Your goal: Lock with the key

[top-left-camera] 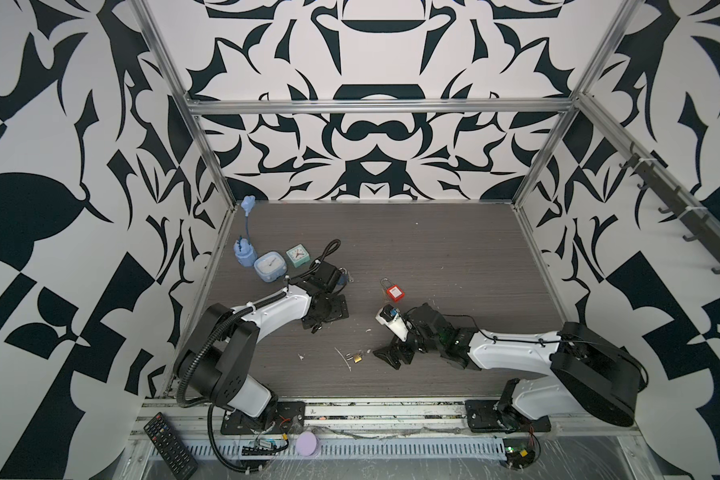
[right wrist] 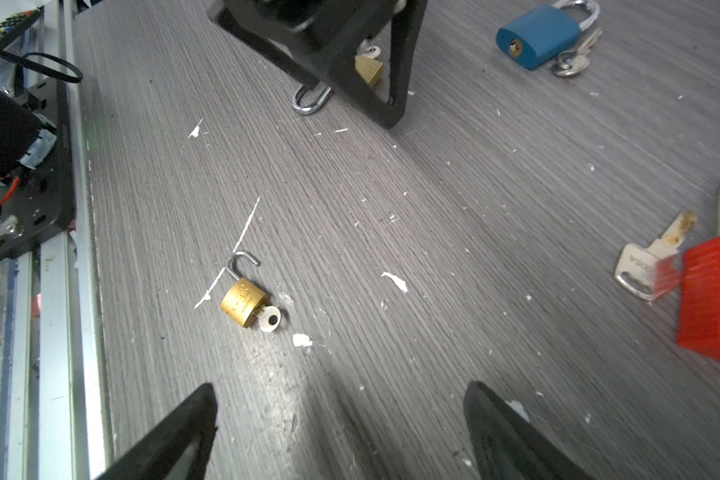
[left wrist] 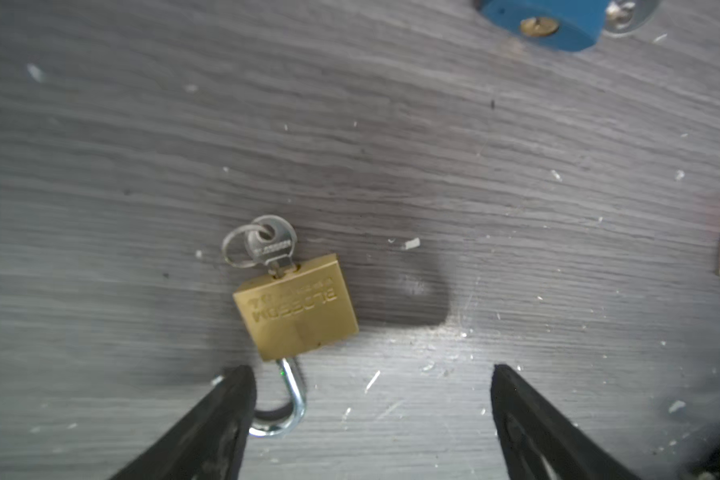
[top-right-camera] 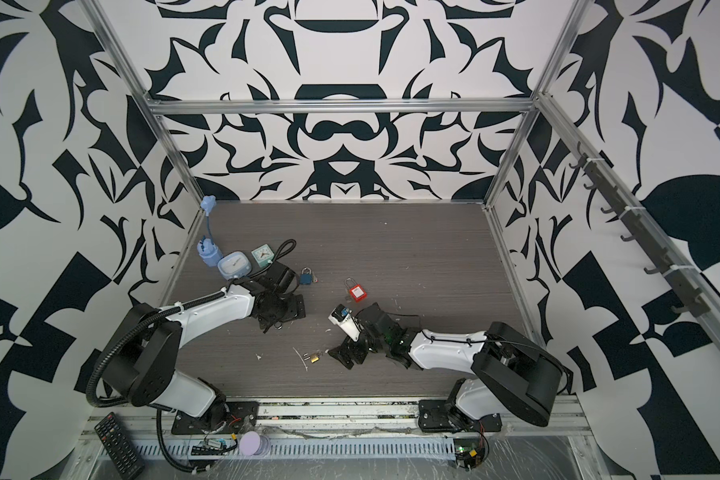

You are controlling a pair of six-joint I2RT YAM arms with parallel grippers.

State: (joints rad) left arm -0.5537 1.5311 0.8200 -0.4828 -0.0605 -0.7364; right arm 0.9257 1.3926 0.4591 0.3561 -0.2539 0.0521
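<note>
Left claw [left wrist: 371,370] hangs wide open with nothing between its black fingers [left wrist: 221,419], low over the grey wood-grain surface [left wrist: 391,145]. I see the square brass padlock [left wrist: 296,305] lying flat just ahead of it, with a silver key [left wrist: 269,245] on a wire ring pushed into its keyway. Its steel shackle [left wrist: 294,395] curls against one fingertip, which hides the far leg, so I cannot tell whether it is latched. In both top views this claw covers that padlock. Right claw [right wrist: 341,388] is spread just as wide and holds nothing. It points across the surface at a small round brass padlock [right wrist: 244,301], which lies well apart from its tips and near the front edge of the surface. That one has its shackle swung free of the body and a short key [right wrist: 270,321] in its base. In both top views it lies just left of the right arm's claw. A blue padlock [right wrist: 537,37] with loose keys beside it lies farther back. A red plastic padlock [right wrist: 711,299] lies off to one side with a flat key [right wrist: 649,266] just beside it
</note>
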